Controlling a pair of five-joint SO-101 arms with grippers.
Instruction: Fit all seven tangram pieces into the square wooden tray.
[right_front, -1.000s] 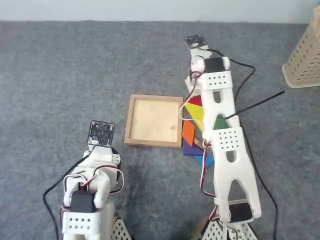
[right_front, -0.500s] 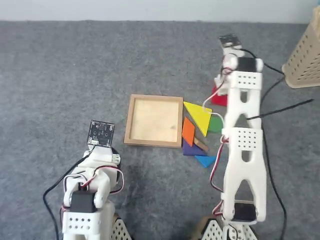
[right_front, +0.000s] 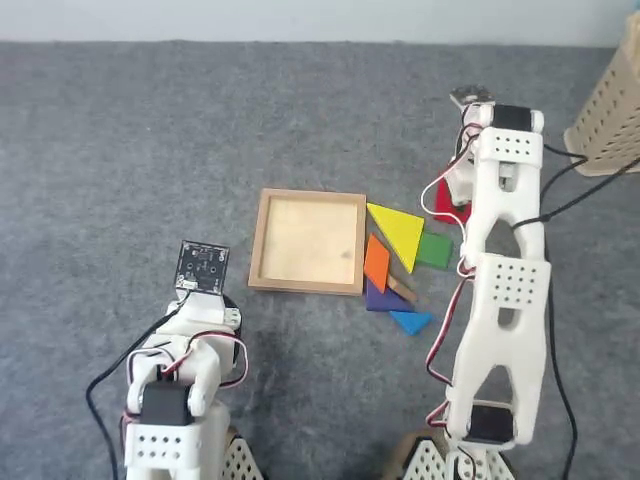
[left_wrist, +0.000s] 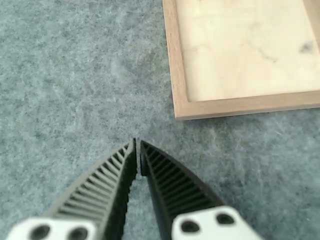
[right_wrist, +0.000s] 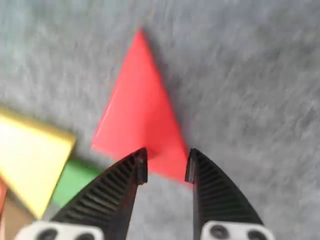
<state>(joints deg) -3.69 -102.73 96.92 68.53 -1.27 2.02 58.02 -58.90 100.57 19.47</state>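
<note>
**Right gripper part open at the red triangle, left gripper closed beside the tray**

We see the right gripper (right_wrist: 166, 164) with its jaws a little apart, the tips poised over the near edge of the red triangle (right_wrist: 142, 120), which lies flat on the carpet (right_wrist: 250, 75); we cannot tell whether the tips touch it, and nothing is clamped between them. The yellow triangle (right_wrist: 30, 160) and green square (right_wrist: 75, 182) lie just beside the red one. The left gripper (left_wrist: 136, 146) has its jaws pressed together with nothing in them, above bare carpet near a corner of the tray (left_wrist: 172, 65). From above, the tray (right_front: 256, 240) sits between the two arms. The yellow triangle (right_front: 400, 232), green square (right_front: 434, 249), orange piece (right_front: 376, 263), purple piece (right_front: 380, 297) and blue piece (right_front: 410, 321) cluster against its side towards the right arm, all on the carpet outside it.
</note>
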